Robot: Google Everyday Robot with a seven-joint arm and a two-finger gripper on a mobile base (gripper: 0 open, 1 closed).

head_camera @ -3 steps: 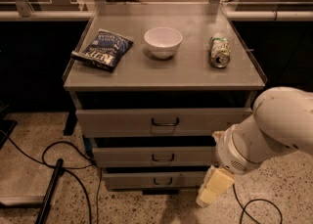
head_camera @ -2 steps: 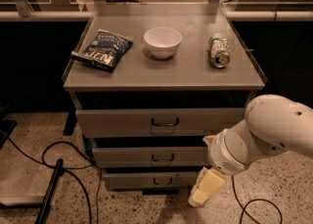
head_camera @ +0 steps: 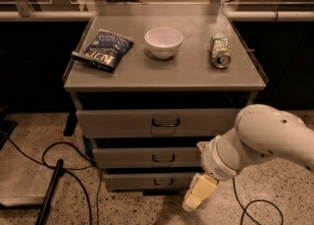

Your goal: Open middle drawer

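The middle drawer (head_camera: 147, 157) is the second grey front of the metal cabinet, with a small dark loop handle (head_camera: 163, 158) at its centre. Its front stands about flush with the drawer above (head_camera: 122, 122) and the one below (head_camera: 132, 181). My gripper (head_camera: 196, 195) is cream-coloured and hangs from the white arm (head_camera: 260, 138). It is low at the cabinet's right front, below and to the right of the middle drawer's handle, level with the lowest drawer. It touches no handle.
On the cabinet top (head_camera: 191, 74) lie a blue chip bag (head_camera: 103, 49), a white bowl (head_camera: 163, 42) and a can on its side (head_camera: 220, 50). Black cables (head_camera: 64, 165) and a dark pole (head_camera: 49, 194) lie on the floor at left. Another cable (head_camera: 255, 209) runs at right.
My arm has swung left and slightly down, bringing the gripper closer to the lower right front of the cabinet. The drawers have not moved.
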